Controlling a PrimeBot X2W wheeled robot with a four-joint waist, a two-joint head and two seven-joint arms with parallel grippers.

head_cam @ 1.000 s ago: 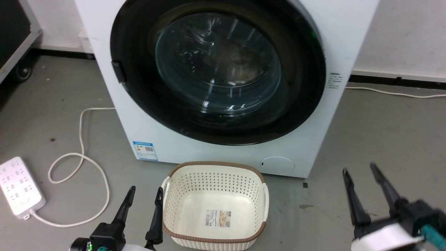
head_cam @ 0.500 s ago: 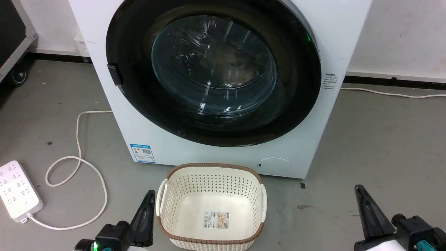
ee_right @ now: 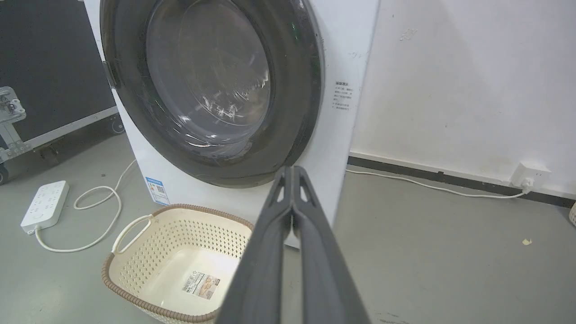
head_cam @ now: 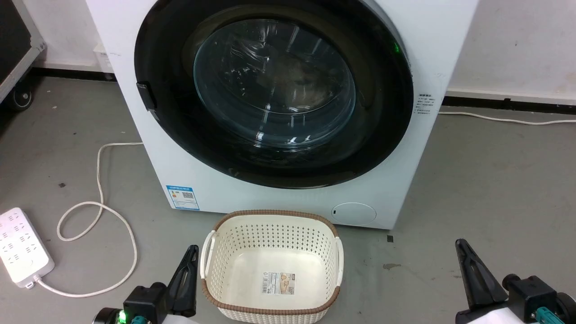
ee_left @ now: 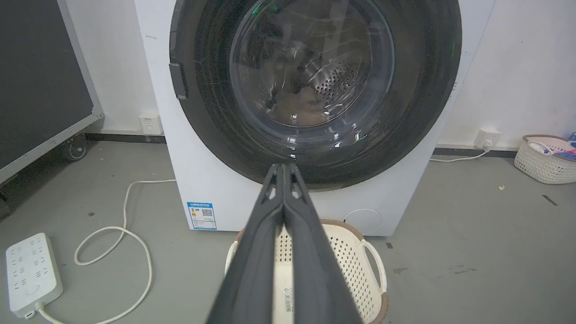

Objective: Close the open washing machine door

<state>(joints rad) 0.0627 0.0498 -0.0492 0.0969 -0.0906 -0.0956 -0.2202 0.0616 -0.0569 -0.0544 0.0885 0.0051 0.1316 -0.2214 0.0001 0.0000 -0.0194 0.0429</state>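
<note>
Already, door [head_cam: 274,90] seen shut flat on washing machine [head_cam: 279,202] front. Likely heavy, stiff, glass breakable, rim slippery; best pushed beside black catch [head_cam: 145,96]. Left hand [head_cam: 192,254], right hand [head_cam: 463,252] pinched closed, empty.

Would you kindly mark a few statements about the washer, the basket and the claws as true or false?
1. The washing machine door lies flush against the washing machine. True.
2. The basket holds clothes. False: inside there is just a label on its bottom.
3. The left claw and the right claw are both shut. True.
4. The left claw touches the door. False: it hangs low beside the basket, apart from the door.
</note>
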